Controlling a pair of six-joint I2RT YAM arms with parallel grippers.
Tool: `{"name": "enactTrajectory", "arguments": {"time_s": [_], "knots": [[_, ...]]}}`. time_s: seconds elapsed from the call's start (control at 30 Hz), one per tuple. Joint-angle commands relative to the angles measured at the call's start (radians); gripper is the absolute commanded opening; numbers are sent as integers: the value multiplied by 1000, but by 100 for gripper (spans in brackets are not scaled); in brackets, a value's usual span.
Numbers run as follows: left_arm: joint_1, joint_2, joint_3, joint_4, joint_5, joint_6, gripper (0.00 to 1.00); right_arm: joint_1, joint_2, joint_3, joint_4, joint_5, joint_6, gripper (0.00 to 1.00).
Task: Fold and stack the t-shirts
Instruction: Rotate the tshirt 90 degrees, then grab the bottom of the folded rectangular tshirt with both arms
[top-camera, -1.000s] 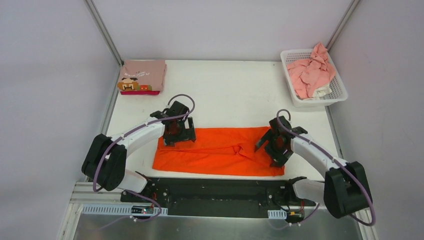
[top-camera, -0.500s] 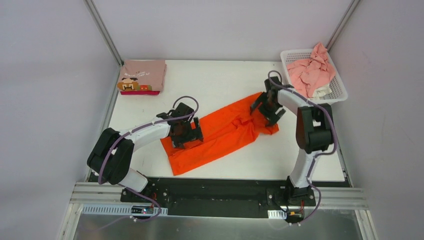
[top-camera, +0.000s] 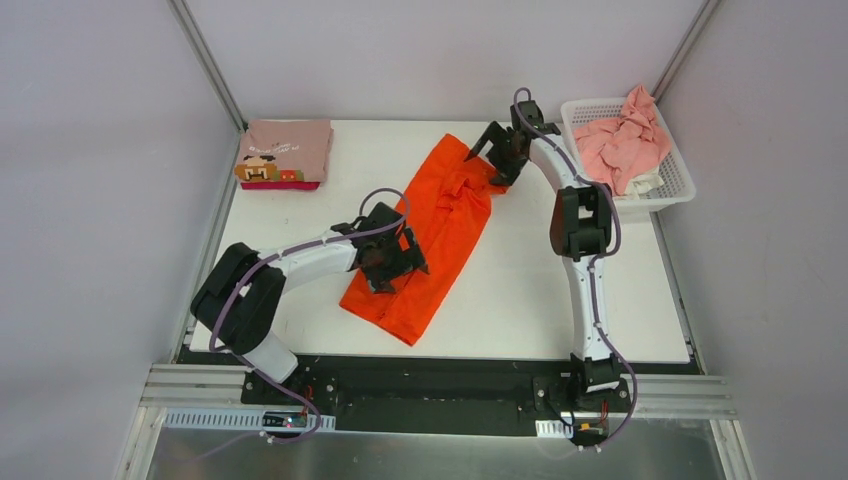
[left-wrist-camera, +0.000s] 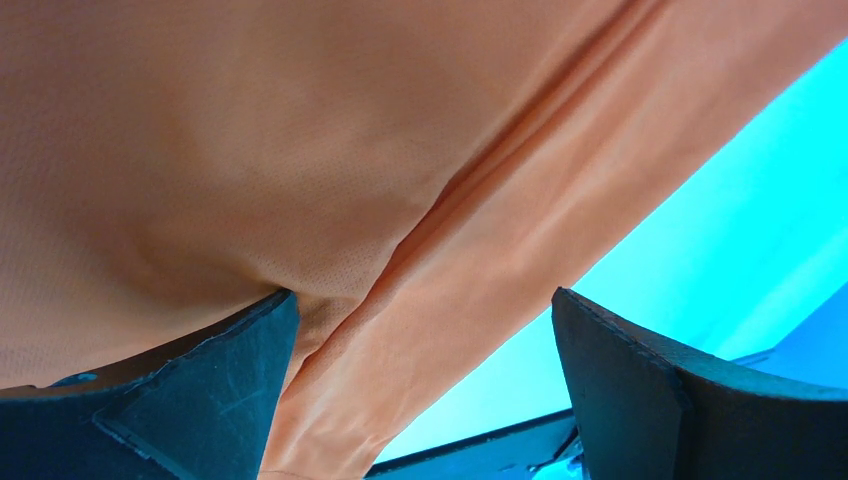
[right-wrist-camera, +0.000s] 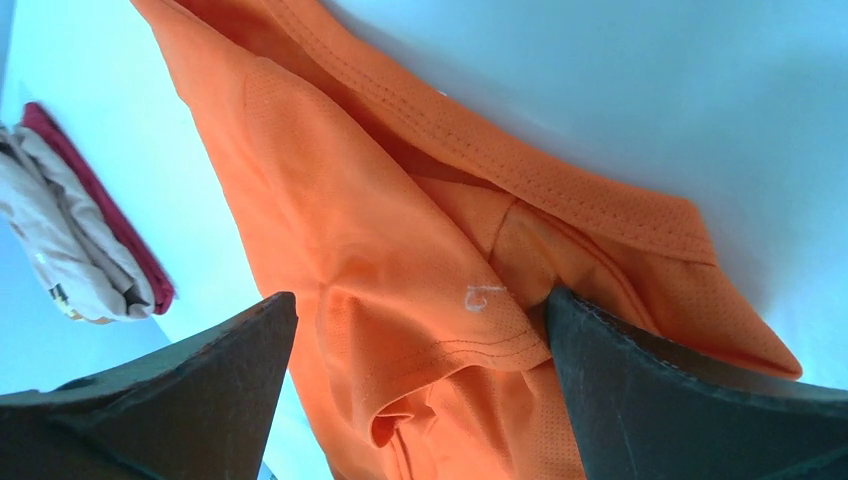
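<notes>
The bright orange t-shirt (top-camera: 445, 215) lies folded into a long strip, running diagonally from the back middle of the table to the front. My left gripper (top-camera: 390, 262) sits on its lower part; in the left wrist view (left-wrist-camera: 420, 300) the jaws are wide apart with orange cloth (left-wrist-camera: 250, 150) under them. My right gripper (top-camera: 500, 160) is at the strip's far right edge, jaws wide apart over bunched cloth (right-wrist-camera: 380, 250) in the right wrist view (right-wrist-camera: 420, 295). The dusty-pink shirt with the pixel face (top-camera: 285, 152) lies folded on a magenta one at the back left.
A white lattice basket (top-camera: 680, 190) at the back right holds crumpled light pink shirts (top-camera: 622, 145). The right arm reaches far back, close beside the basket. The folded stack also shows in the right wrist view (right-wrist-camera: 80, 240). Metal frame posts stand at both back corners.
The orange shirt has swung from lying crosswise near the front edge to lying diagonally front to back. My right gripper moved far back with its end; my left gripper shifted slightly right.
</notes>
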Motion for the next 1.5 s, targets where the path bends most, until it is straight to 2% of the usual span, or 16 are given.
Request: {"name": "enactTrajectory", "arguments": {"time_s": [0.0, 0.1, 0.23, 0.4, 0.5, 0.6, 0.8, 0.97, 1.07, 1.2, 1.27, 1.37, 1.47], "knots": [[-68, 32, 6, 51, 37, -68, 99, 38, 122, 120, -60, -51, 11, 99], [-114, 27, 3, 63, 3, -92, 99, 57, 134, 123, 46, -70, 66, 99], [-161, 69, 28, 98, 25, -117, 99, 90, 168, 139, 242, -93, 131, 99], [-204, 136, 93, 118, 60, -115, 99, 96, 243, 273, 322, -110, 146, 99], [-207, 129, 103, 117, 59, -105, 99, 92, 211, 273, 326, -81, 77, 99], [-206, 83, 85, 112, 29, -88, 99, 92, 146, 261, 303, -8, -60, 99], [-208, -7, 74, 81, 11, -39, 99, 93, 28, 313, 322, 214, -329, 99], [-219, -59, 132, 38, 29, 38, 99, 100, -124, 308, 317, 152, -411, 100], [-219, -104, 184, -27, 36, 108, 99, 112, -259, 222, 250, 99, -367, 100], [-219, -234, 168, -137, -32, 150, 99, 127, -483, -12, 90, 166, -293, 100], [-219, -322, 116, -197, -97, 148, 99, 128, -610, -229, 26, 224, -214, 99], [-220, -441, 26, -262, -135, 133, 99, 133, -821, -570, -11, 225, -100, 99], [-219, -510, -69, -301, -135, 117, 99, 172, -1056, -925, 78, 206, 3, 99]]}}
